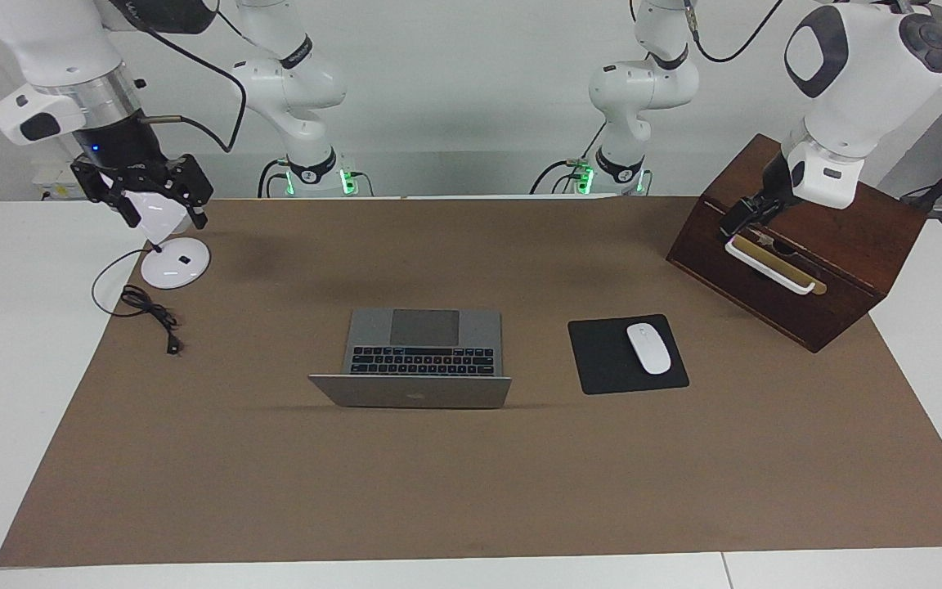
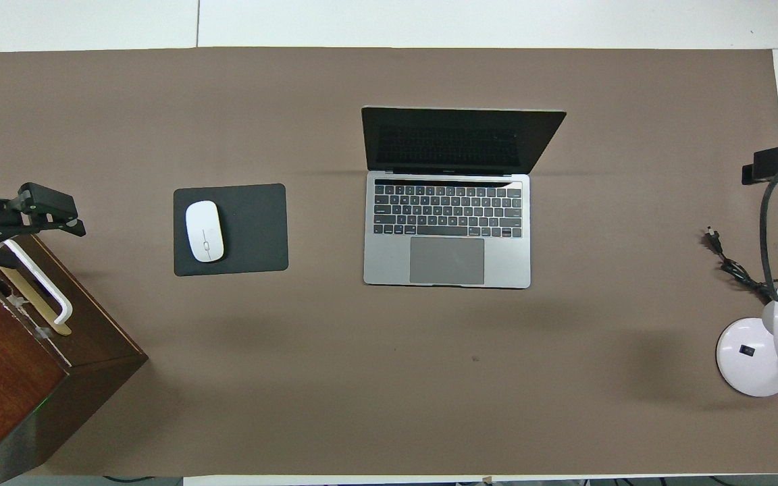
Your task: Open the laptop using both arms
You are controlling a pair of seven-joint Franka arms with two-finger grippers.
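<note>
The silver-grey laptop (image 1: 422,343) stands open in the middle of the brown mat, its lid raised with the logo on its back showing in the facing view. In the overhead view the laptop (image 2: 447,260) shows a dark screen, black keyboard and grey trackpad. My left gripper (image 1: 745,219) hangs by the white handle of a wooden box at the left arm's end, and it also shows in the overhead view (image 2: 48,209). My right gripper (image 1: 156,204) is open, up in the air over the white desk lamp at the right arm's end. Neither gripper touches the laptop.
A black mouse pad (image 1: 602,356) with a white mouse (image 1: 648,348) lies beside the laptop toward the left arm's end. A dark wooden box (image 1: 839,245) with a white handle (image 1: 769,270) stands there too. A white lamp base (image 1: 175,262) and its black cable (image 1: 148,307) lie at the right arm's end.
</note>
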